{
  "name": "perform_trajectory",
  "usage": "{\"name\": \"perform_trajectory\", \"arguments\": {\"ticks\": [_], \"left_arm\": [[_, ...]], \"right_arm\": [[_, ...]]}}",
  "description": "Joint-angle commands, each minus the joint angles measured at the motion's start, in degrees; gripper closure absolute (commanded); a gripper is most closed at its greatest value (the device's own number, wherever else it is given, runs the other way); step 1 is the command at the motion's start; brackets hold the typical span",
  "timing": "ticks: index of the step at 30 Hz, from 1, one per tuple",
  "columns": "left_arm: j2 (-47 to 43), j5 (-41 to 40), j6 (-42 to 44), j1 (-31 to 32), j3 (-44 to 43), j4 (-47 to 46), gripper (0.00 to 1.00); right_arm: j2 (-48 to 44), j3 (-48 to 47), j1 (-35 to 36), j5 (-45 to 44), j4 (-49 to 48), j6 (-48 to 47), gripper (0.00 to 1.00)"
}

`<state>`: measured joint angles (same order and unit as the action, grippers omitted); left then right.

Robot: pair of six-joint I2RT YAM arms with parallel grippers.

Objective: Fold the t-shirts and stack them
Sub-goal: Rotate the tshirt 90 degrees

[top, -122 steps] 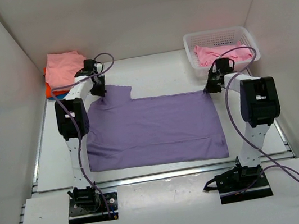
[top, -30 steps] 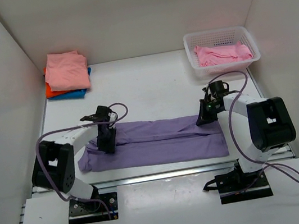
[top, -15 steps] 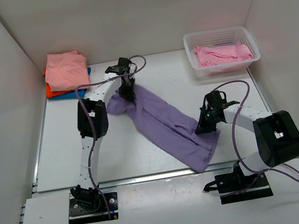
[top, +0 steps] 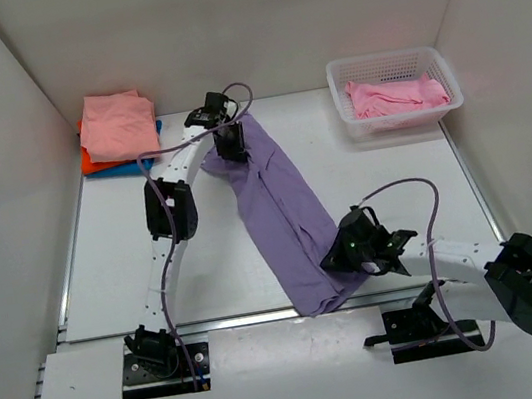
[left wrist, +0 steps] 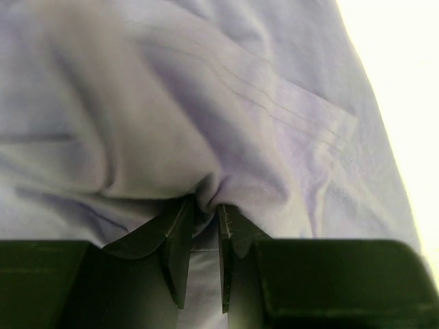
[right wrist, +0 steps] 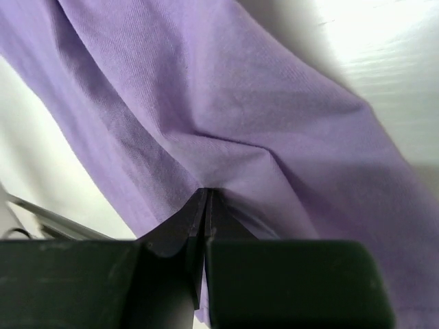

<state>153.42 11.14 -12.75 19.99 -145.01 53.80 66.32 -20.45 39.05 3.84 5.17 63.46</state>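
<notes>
The lavender-purple t-shirt (top: 277,203) is folded into a long strip that runs from the far middle of the table to its near edge. My left gripper (top: 230,142) is part open at its far end; the wrist view shows cloth (left wrist: 226,123) bunched between the fingers (left wrist: 180,247). My right gripper (top: 340,253) is shut on the near end, its jaws pinching a fold of the purple cloth (right wrist: 274,130). A stack of folded shirts sits at the far left: salmon-pink (top: 119,123) on top, orange-red (top: 90,164) and blue (top: 139,165) beneath.
A white mesh basket (top: 389,67) at the far right holds a brighter pink shirt (top: 396,96). White walls close in the table on three sides. The table's near edge (top: 264,313) runs just under the strip's lower end.
Both arms have swung the folded strip round. The left gripper has moved rightward with its end. The right gripper has moved toward the near edge and leftward with its end.
</notes>
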Motion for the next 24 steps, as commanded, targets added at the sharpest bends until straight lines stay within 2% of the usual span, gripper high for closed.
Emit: {"name": "perform_trajectory", "arguments": {"ticks": [1,4,9,12,16,19,20,22,24], "left_arm": [[0.9,1.9,-4.0,-2.1,-0.3,-6.0,0.69],[1.6,2.9,-6.0,-3.3,-0.9,-10.9,0.7],[3.0,6.3,-11.5,-5.4,-1.7,-18.2,0.72],[3.8,7.7,-13.5,-5.3,-1.6,-21.6,0.72],[4.9,9.7,-13.5,-4.5,-2.4,-25.8,0.72],[4.3,12.1,-13.7,-5.1,-5.3,-30.1,0.71],[2.5,12.3,-13.8,-5.2,-6.0,-31.9,0.71],[-1.5,13.2,-12.5,-5.0,-5.3,-34.4,0.71],[-7.0,11.7,-9.2,-5.0,-2.6,-33.7,0.67]], "right_arm": [[1.2,3.2,4.2,-8.3,-7.9,10.9,1.0],[5.0,1.8,6.6,-9.5,-13.0,11.3,1.0],[13.2,0.2,8.3,-6.7,-24.9,13.1,1.0],[20.2,-2.7,8.0,-4.8,-29.1,12.4,1.0],[24.6,-6.5,8.9,-4.3,-29.6,9.6,1.0],[24.1,-9.3,9.4,-5.0,-27.6,3.3,0.99],[25.6,-11.9,9.3,-1.8,-27.1,-5.3,1.0],[27.5,-15.3,8.6,3.9,-26.4,-13.2,1.0],[27.2,-17.2,9.5,4.4,-23.5,-16.2,1.0]]}}
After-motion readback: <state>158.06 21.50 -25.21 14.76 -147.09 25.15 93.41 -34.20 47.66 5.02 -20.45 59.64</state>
